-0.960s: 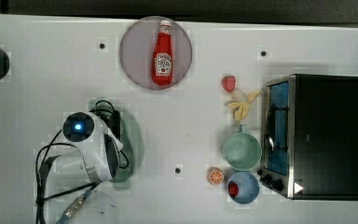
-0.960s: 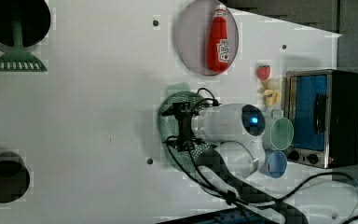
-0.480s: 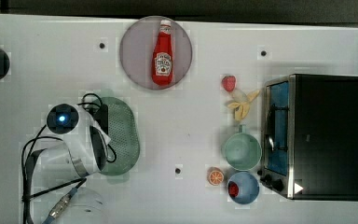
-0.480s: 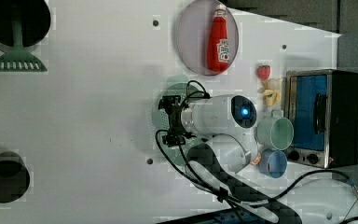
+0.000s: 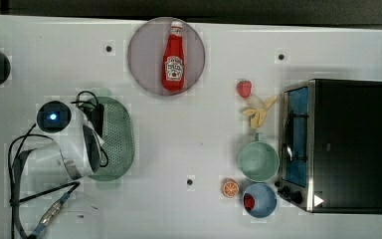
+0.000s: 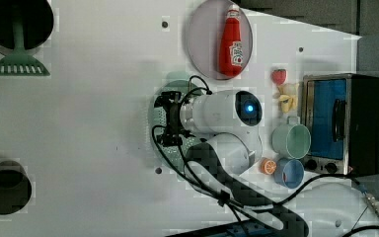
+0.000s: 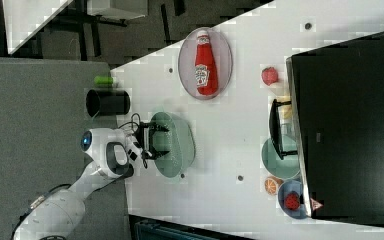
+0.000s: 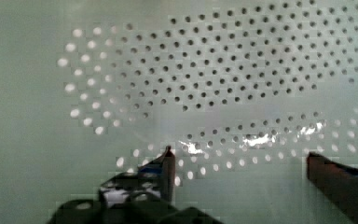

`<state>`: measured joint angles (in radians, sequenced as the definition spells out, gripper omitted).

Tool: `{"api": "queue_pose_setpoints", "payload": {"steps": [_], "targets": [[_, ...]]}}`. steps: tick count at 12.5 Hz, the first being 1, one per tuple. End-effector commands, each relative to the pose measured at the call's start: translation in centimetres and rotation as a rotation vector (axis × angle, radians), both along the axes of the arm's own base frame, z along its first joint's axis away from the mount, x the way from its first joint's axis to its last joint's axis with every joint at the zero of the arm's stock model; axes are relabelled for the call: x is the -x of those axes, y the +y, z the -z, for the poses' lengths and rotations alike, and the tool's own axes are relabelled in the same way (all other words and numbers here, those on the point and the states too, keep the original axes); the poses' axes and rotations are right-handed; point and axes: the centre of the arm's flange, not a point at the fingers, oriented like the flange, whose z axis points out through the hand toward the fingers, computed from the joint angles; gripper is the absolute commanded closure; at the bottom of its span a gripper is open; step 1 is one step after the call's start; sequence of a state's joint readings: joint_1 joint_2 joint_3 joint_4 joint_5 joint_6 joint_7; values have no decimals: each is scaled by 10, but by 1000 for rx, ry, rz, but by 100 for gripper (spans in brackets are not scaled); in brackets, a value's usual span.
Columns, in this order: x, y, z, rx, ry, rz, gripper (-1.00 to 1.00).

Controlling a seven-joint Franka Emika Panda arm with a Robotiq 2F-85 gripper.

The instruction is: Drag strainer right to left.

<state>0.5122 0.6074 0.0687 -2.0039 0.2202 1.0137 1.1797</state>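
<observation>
**Now: white bench, strainer at the top view's left**

The bench [image 5: 204, 149] is white and flat, with small dark holes in it, and beyond its far edge the room is dark. The strainer [image 5: 119, 139] lies on the top view's left part, well apart from the grey plate [image 5: 144, 59] with the ketchup bottle [image 5: 173, 57]. The tool [image 8: 240, 161] hangs over the strainer's dotted floor, its fingers [image 8: 168, 163] spread wide and grasping nothing. A toaster oven [image 5: 348, 144] stands at the top view's right.
</observation>
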Motion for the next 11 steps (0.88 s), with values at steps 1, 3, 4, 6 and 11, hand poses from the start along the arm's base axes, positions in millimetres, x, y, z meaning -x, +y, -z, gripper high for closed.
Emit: {"api": "queue_pose_setpoints", "payload": {"steps": [1, 3, 4, 6, 11], "targets": [[12, 57, -9, -40, -20, 35, -100], [15, 69, -7, -44, -22, 19, -100], [17, 74, -7, -46, -24, 11, -100], [21, 83, -6, -50, -26, -2, -100], [22, 101, -6, -68, -36, -8, -100]]}}
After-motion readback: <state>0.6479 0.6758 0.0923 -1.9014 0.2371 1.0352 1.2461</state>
